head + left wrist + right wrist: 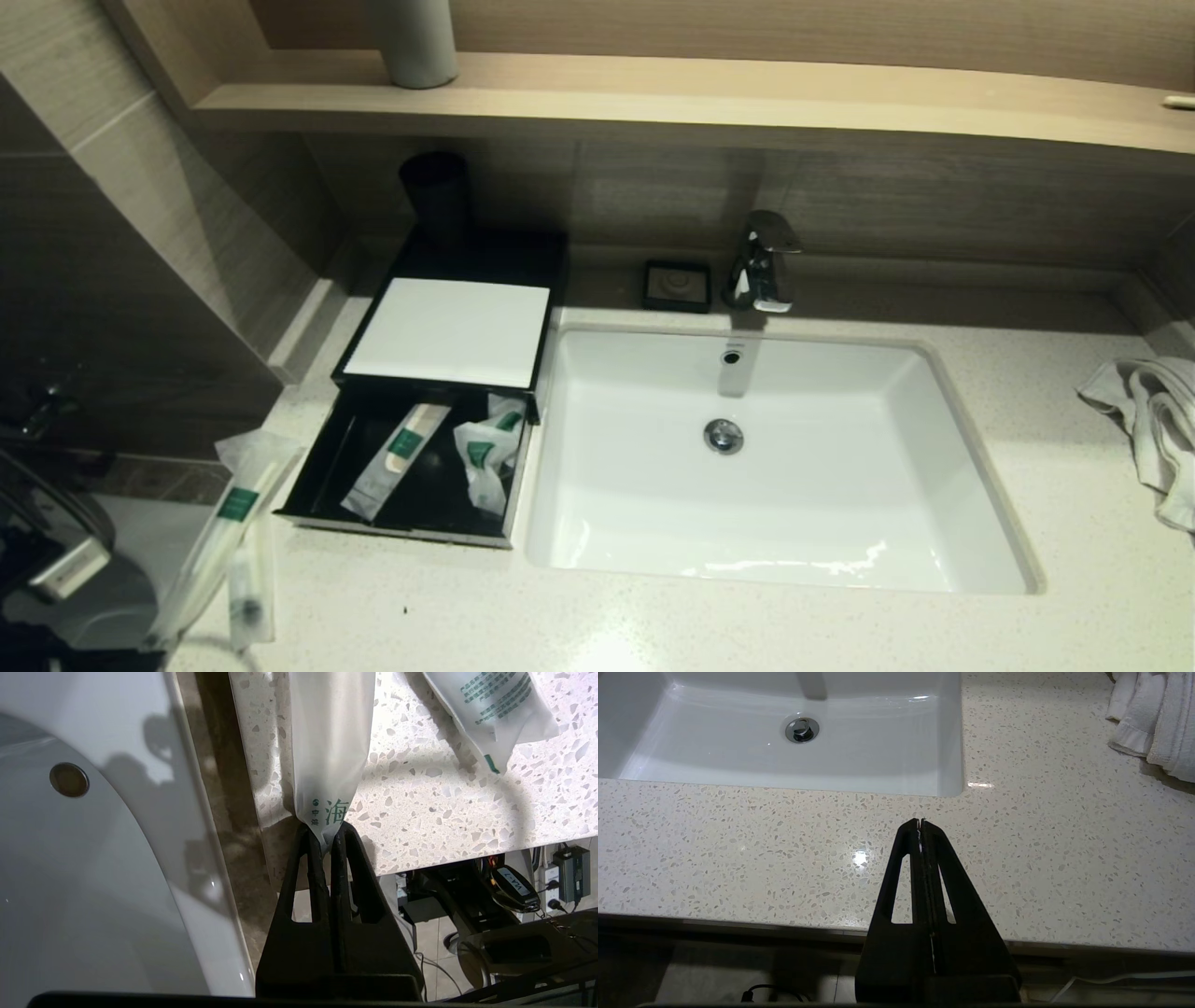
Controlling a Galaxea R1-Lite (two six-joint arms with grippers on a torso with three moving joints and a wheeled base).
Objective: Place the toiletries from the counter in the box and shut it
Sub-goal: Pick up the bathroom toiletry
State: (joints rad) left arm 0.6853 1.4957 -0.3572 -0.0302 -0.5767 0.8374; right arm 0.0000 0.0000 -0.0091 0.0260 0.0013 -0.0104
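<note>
While the left gripper pinches a long sachet at the counter's near-left edge, another sachet lies just beside it. The black box sits open farther back, two packets already inside, sink right alongside. The right gripper hangs pressed shut and empty over the bare near edge; a towel is bunched far right.

"中海" on clamped sachet

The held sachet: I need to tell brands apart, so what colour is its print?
Green, on the sachet; the left wrist view shows it best.
</note>
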